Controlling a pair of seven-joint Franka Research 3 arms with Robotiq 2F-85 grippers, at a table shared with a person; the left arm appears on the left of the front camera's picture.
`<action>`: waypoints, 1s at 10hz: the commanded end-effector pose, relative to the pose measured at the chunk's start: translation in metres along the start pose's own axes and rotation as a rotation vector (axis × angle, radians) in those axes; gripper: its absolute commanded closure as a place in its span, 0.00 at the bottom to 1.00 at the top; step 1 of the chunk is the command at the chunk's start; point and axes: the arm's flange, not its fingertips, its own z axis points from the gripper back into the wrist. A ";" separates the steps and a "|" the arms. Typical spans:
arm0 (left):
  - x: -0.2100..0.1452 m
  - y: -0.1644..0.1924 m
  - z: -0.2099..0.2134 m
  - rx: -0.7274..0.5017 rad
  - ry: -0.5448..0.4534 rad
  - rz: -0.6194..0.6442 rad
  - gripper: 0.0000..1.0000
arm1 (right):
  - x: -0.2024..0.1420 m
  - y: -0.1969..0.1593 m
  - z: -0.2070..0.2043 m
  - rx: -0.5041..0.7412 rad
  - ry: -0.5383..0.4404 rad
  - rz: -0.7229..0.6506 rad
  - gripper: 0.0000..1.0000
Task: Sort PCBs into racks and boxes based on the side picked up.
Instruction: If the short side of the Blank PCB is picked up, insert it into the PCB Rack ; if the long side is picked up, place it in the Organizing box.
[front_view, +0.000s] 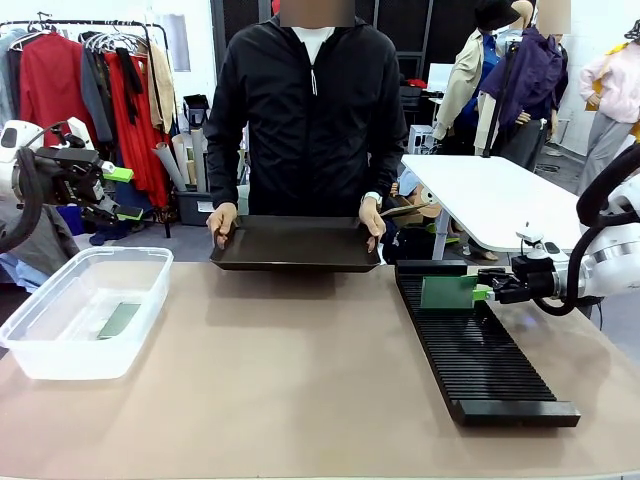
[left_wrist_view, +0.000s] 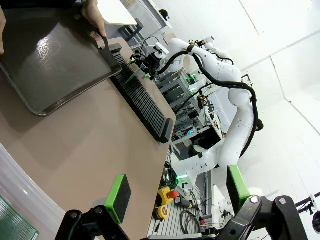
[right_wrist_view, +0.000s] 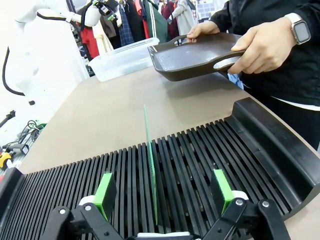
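PCB (right_wrist_view: 151, 165) stands upright in the rack (right_wrist_view: 210, 150), untouched between the right fingers (right_wrist_view: 222, 190), spread wide.

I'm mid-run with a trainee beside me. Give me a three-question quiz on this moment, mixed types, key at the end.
1. True or false: the thin green circuit board stands on edge in a slot of the long black slotted rack.
2. Where does the other green circuit board lie?
A. in the clear plastic tub
B. on the shallow black tray
C. on the bare tabletop
3. Fill in: the person holds the shallow black tray with ____ hands.

Key
1. True. The open right gripper straddles it without pinching it.
2. A. It lies flat on the tub's floor.
3. Both: one hand at each end.
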 end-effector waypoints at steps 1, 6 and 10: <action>0.000 -0.002 0.001 -0.003 -0.009 -0.004 0.00 | 0.003 0.000 -0.001 0.004 -0.001 0.021 0.00; 0.000 -0.002 0.001 -0.003 -0.009 -0.004 0.00 | 0.003 0.000 -0.001 0.004 -0.001 0.021 0.00; 0.000 -0.002 0.001 -0.003 -0.009 -0.004 0.00 | 0.000 0.000 0.000 0.000 0.000 0.000 0.00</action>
